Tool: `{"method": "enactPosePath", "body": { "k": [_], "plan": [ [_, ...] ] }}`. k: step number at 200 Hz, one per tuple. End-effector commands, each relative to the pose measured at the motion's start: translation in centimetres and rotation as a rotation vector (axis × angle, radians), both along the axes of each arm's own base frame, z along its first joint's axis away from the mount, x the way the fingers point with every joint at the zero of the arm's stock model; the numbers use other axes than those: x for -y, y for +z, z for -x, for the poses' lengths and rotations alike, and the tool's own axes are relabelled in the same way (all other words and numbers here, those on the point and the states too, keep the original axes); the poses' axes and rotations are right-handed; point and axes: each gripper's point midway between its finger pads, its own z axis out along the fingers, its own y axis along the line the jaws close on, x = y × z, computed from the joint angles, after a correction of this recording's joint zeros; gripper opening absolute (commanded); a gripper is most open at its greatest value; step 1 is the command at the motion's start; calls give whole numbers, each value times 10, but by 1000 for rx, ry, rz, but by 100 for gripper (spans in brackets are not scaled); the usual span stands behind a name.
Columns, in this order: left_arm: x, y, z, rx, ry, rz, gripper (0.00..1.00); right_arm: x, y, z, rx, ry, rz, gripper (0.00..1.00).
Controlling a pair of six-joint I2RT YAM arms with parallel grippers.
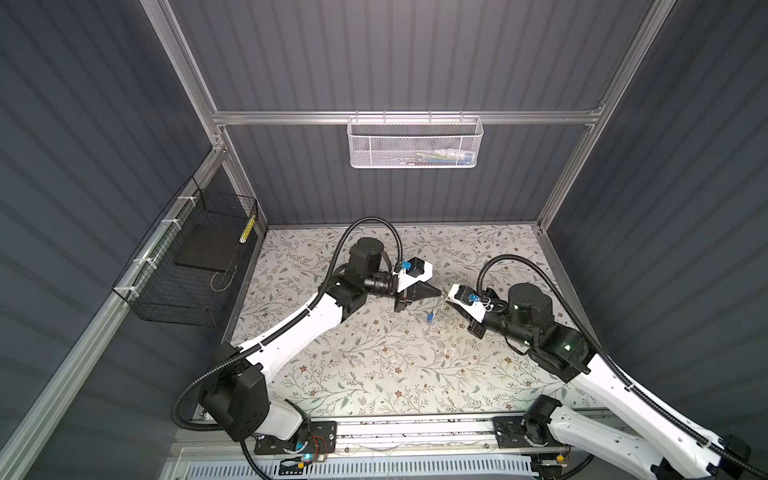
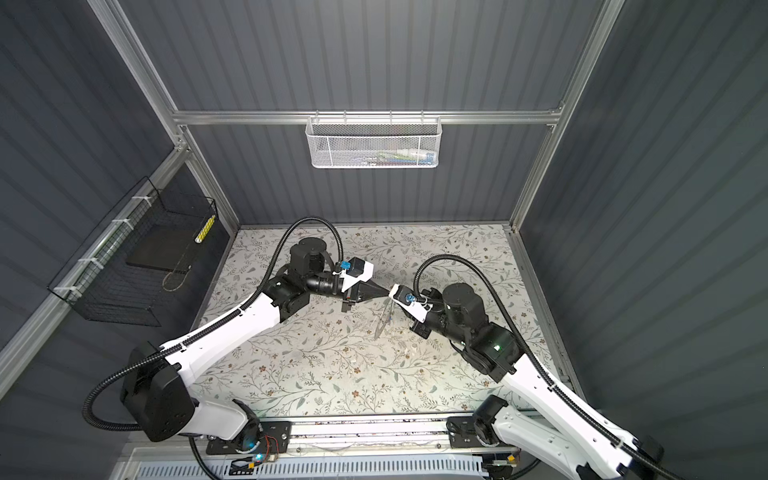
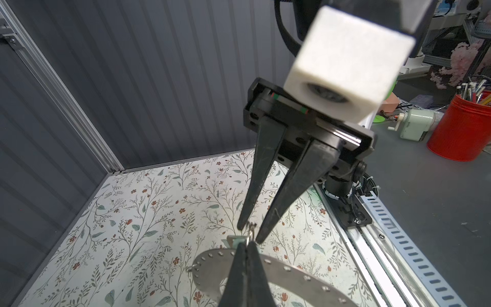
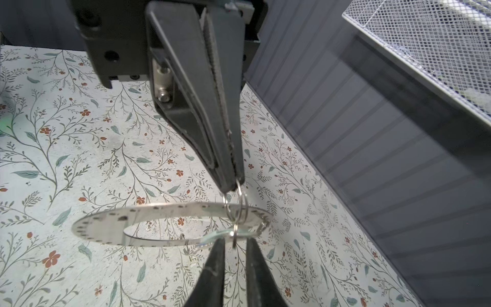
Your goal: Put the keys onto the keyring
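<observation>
Just off the middle of the counter (image 1: 353, 374), toward 1 o'clock in both top views, the two tools meet tip to tip. The left tool (image 4: 231, 187) reaches in from 9 o'clock with its jaws pressed together. They pinch a small wire loop (image 4: 240, 192) that threads through the rim of the keyring (image 4: 106, 223). The keyring hangs from that loop, lifted off the counter. In a top view it shows as a thin sliver (image 2: 379, 328) slanting from the tips toward 7 o'clock. Whether its low edge touches the counter cannot be told.

The right tool (image 4: 235, 239) comes in from 3 o'clock. Its jaws stand narrow, with a slim gap showing between the fingers (image 4: 212, 265). A lower loop (image 4: 233, 236) sits in that gap, seen edge-on at the keyring's near rim, and it appears not clamped. In the left wrist view the same two tapered fingers (image 3: 261, 228) flank the loops just beyond the left tool's tips.

The clear key (image 4: 220, 235) lies just under the keyring's rim, beside the lower loop. The blue key (image 1: 430, 318) shows as a small blue spot alongside the sliver of the keyring, toward 7 o'clock from the tips. How it is attached cannot be told.

A white basket (image 1: 415, 141) hangs on the back wall at 12 o'clock. A black basket (image 1: 174, 291) hangs on the side wall at 9 o'clock.
</observation>
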Motion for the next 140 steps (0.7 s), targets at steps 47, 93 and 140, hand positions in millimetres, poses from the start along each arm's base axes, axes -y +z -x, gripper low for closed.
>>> {"method": "enactPosePath", "body": {
  "k": [47,93,140],
  "plan": [
    [-2,15,5,18,-14,17,0,-2,15,0,55,13,4,18],
    [-2,13,4,16,-16,9,0,-2,20,-1,74,9,-1,13],
    [-1,13,3,17,-13,6,0,-4,15,0,59,23,12,6]
  ]
}}
